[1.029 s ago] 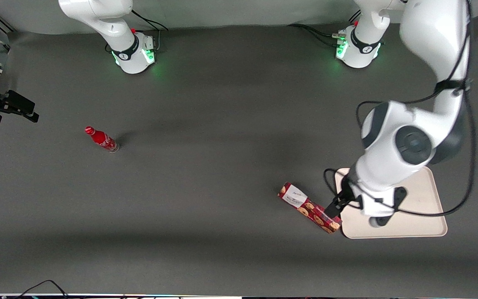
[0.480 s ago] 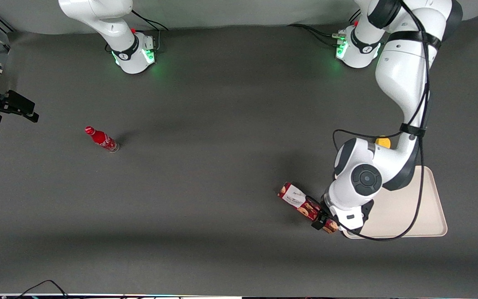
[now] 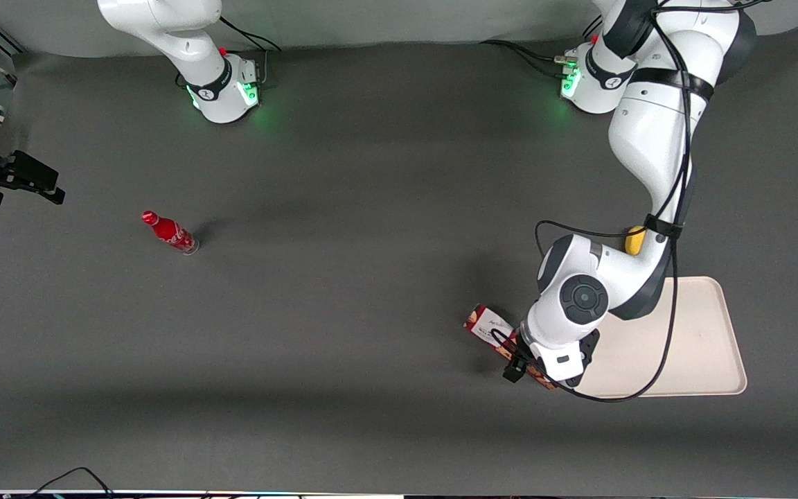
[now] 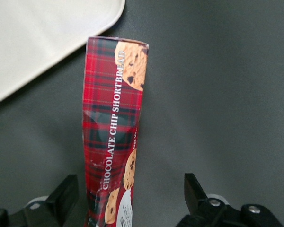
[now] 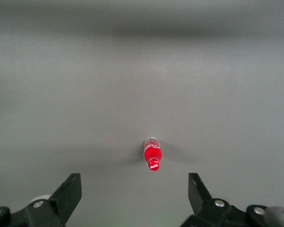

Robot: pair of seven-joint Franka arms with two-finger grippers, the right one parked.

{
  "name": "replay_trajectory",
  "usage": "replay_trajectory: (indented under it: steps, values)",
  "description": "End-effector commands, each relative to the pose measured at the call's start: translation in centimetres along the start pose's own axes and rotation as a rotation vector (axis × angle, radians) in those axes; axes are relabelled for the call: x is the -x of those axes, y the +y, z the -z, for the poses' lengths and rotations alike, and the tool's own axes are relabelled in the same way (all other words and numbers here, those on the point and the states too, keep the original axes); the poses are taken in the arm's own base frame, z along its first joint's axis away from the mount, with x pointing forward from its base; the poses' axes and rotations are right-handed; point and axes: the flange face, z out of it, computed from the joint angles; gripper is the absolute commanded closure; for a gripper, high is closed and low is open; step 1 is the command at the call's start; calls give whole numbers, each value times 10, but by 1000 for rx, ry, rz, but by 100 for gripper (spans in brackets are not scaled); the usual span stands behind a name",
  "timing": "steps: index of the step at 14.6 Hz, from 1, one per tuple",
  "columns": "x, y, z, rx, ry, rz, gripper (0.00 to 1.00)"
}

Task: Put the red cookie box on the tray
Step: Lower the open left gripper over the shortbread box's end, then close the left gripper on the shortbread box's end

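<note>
**Pincer over cookie box, grasp not yet made**

A dark grey bench (image 3: 343, 312) carries all items under even light. The pincer (image 4: 132, 203) hangs directly above the red cookie box (image 4: 114, 127), its fingers (image 4: 66, 194) spread wide, one on each long side of the box and clear of it. The box lies flat on the bench just beside the tray (image 4: 42, 38), not on it; the tray sits a short way past the box's free end.

Judgement: the step in hand is the grasp. The box sits off-centre between the fingers, nearer one of them, so centring before descent would help. Closing across the narrow width near mid-length should limit tipping on the lift.

In the front view the arm covers most of the box (image 3: 488, 326) and one corner of the tray (image 3: 707, 346). Contact height above the box cannot be judged.
</note>
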Motion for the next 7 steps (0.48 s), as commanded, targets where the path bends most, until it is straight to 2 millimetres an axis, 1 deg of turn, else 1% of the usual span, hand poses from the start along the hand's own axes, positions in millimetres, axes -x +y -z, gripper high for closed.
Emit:
replay_trajectory:
  steps: [1, 2, 3, 5, 7]
  values:
    - [2, 3, -7, -5, 18, 12, 28]
    - [1, 2, -12, -10, 18, 13, 44]
    - [2, 1, -16, -14, 15, 14, 55]
    - [2, 1, -18, -15, 13, 15, 62]
    - [2, -1, -25, -23, 10, 16, 77]
